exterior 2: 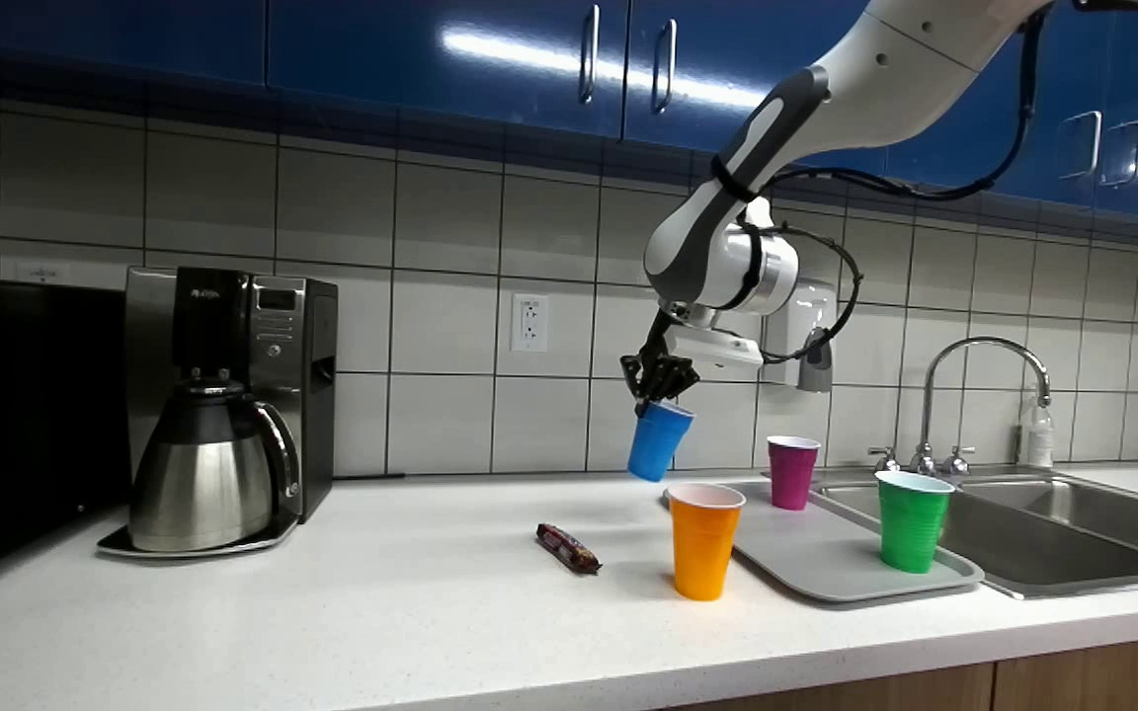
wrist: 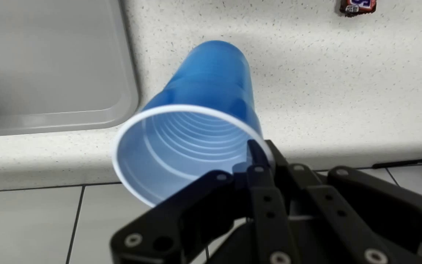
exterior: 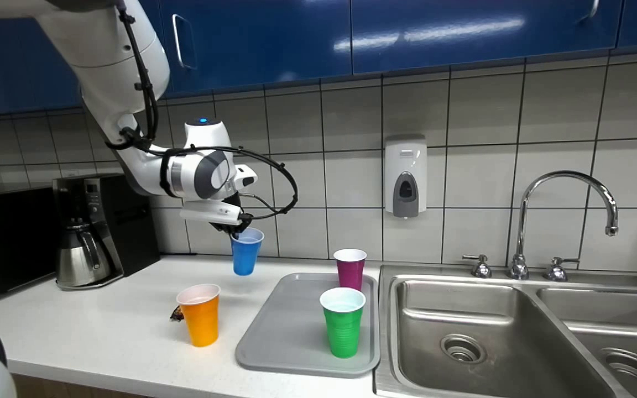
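As the claw [wrist: 265,152] pinches its rim [wrist: 181,108], blue cup [wrist: 213,80] below, tilted.

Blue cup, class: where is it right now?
In both exterior views, the blue cup hangs from the gripper, over the counter, left of the purple cup.

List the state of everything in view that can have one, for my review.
Blue cup: tilted, held above counter
Claw: shut on blue cup's rim
Orange cup: upright on counter
Green cup: upright on tray
Purple cup: upright on tray
Tray: face-up on counter
Candy bar: wrapped, on counter
Carafe: seated in coffee maker
Faucet: not running
Cabinets: shut
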Tool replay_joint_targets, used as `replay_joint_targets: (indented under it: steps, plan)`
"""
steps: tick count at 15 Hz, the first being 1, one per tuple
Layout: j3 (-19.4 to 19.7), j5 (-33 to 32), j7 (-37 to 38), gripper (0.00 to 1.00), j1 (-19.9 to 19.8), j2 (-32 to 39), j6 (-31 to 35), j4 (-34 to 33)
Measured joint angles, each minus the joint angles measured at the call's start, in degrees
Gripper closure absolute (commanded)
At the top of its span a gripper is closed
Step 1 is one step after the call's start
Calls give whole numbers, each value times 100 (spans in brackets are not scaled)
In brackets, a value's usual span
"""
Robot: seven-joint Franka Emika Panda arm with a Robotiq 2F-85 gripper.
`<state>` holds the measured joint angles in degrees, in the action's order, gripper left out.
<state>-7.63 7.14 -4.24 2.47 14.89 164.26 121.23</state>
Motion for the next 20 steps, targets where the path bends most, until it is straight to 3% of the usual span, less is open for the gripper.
replay_joint_targets:
  steps: [9, 13, 20]
  plan:
    - [87, -490, 237, 99, 403, 32, 266, 60]
    - [483, -1148, 855, 99, 901, 69, 486, 85]
    - [1520, -2331, 2270, 99, 2169, 236, 766, 62]
